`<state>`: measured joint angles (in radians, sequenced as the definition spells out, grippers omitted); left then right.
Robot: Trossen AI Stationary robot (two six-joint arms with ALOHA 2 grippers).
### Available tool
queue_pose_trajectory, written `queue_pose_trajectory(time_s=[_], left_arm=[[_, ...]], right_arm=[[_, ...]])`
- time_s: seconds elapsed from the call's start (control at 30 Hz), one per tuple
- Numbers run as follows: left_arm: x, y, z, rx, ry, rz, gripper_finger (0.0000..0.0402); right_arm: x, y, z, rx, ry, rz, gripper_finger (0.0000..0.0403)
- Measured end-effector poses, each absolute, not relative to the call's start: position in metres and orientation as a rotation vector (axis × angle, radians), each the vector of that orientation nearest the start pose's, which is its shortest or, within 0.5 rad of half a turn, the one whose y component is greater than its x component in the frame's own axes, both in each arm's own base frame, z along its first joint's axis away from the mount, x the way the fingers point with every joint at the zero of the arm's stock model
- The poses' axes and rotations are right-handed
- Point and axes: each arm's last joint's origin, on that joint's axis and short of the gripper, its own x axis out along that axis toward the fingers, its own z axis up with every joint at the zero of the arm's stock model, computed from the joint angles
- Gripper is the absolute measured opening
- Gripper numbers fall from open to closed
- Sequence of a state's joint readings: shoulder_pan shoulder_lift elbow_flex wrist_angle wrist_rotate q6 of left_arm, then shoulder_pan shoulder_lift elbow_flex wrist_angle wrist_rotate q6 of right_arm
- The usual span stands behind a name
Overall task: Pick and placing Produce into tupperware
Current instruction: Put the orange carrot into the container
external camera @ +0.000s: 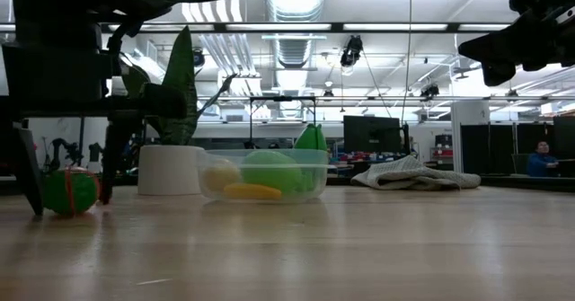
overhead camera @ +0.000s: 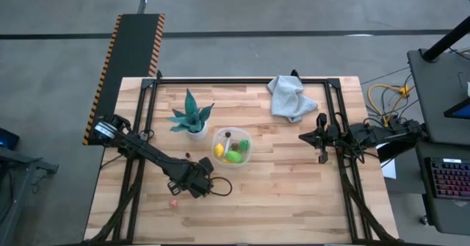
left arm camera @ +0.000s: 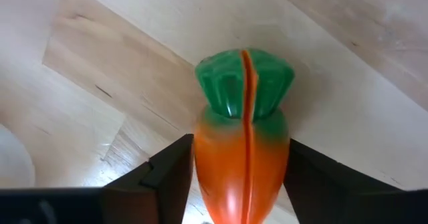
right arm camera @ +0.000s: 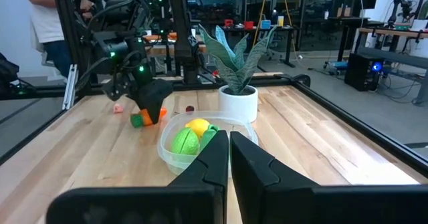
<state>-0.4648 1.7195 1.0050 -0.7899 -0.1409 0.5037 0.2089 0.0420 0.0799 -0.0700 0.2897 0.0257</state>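
Note:
A toy carrot (left arm camera: 242,150), orange with a green top, lies on its side on the wooden table (overhead camera: 294,202), near and to the left of the tupperware. My left gripper (external camera: 70,180) points straight down over it, open, with one finger on each side of the orange body. The tupperware (overhead camera: 232,147), a clear tub, stands at the table's middle with yellow and green produce (right arm camera: 189,138) inside. My right gripper (right arm camera: 229,144) is shut and held level above the table's right side, touching nothing. My left gripper comes at the carrot from above, its fingers (left arm camera: 167,174) close beside the two sides of the orange body (left arm camera: 207,164). The fingers lie across the carrot, which rests on the table. Whether they touch it, I cannot tell.
A teal spiky plant in a white pot (overhead camera: 192,120) stands just left of the tub. A pale grey cloth (overhead camera: 291,98) lies at the far right. A small pink piece (overhead camera: 173,202) lies near the left gripper and a dark brown piece (overhead camera: 188,156) near the pot.

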Motion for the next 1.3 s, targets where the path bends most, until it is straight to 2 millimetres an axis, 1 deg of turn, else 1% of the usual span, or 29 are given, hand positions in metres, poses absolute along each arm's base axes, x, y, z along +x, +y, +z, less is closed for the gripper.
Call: queue_pose_trajectory(time_s=[0.17, 0.27, 0.7, 0.9, 1.03, 1.13, 1.3], left_arm=[[0.261, -0.126, 0.154, 0.857, 1.366, -0.625, 0.0154], [0.261, -0.126, 0.154, 0.858, 1.365, -0.624, 0.0138], [0.261, -0.125, 0.156, 0.879, 1.380, -0.603, 0.0140], [0.267, -0.128, 0.169, 0.872, 1.382, -0.578, 0.0140], [0.271, -0.128, 0.180, 0.927, 1.382, -0.523, 0.0139], [0.277, -0.128, 0.189, 0.984, 1.350, -0.499, 0.0139], [0.289, -0.125, 0.204, 0.989, 1.299, -0.491, 0.0139]], right_arm=[[0.094, 0.011, 0.181, 0.018, 0.030, -0.081, 0.0009], [0.094, 0.011, 0.181, 0.018, 0.030, -0.081, 0.0009], [0.094, 0.011, 0.181, 0.018, 0.030, -0.081, 0.0009], [0.094, 0.011, 0.181, 0.018, 0.030, -0.081, 0.0009], [0.094, 0.011, 0.181, 0.018, 0.030, -0.081, 0.0009], [0.094, 0.011, 0.181, 0.018, 0.030, -0.081, 0.0009], [0.094, 0.011, 0.181, 0.018, 0.030, -0.081, 0.0009]])
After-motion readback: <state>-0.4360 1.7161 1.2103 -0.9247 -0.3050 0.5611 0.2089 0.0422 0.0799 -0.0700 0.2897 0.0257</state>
